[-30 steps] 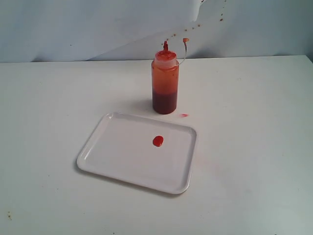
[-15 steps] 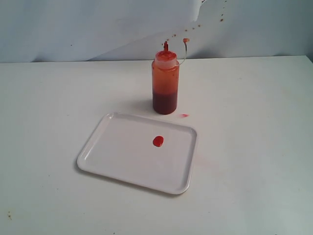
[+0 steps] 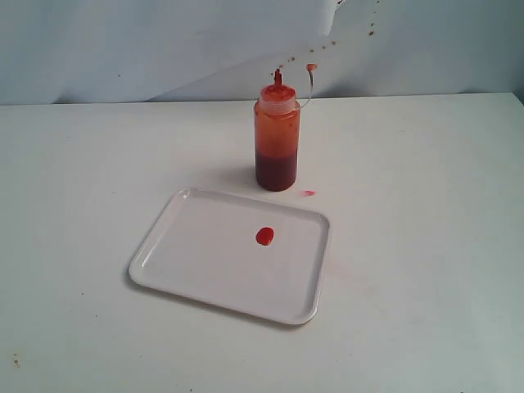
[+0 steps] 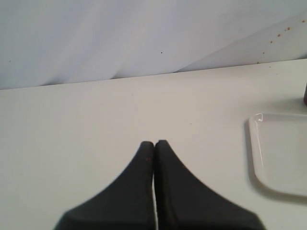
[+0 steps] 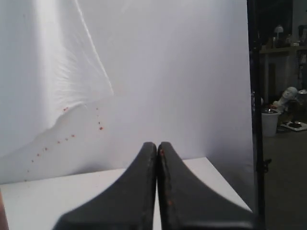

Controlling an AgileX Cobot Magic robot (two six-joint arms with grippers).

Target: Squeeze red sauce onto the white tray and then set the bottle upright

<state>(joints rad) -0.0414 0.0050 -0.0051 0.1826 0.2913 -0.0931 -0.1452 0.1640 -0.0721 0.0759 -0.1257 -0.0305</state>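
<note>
Just behind the white tray [image 3: 205, 262], one bottle [image 3: 277, 147] is standing upright on the table [image 3: 426, 164], while a single round blob of red sauce [image 3: 264, 237] is lying near the tray's middle and one pale smear [image 3: 308, 193] is marking the table by the bottle's base. Both grippers are sitting clenched and empty, the left gripper [image 4: 154, 143] pointing nearly level well away from the tray, the right gripper [image 5: 157, 144] facing the backdrop [image 5: 168, 72]. The bottle is looking soft-walled and light, with sauce filling only its lower part, so any further grasp is probably calling for a gentle hold around the mid-body
</note>
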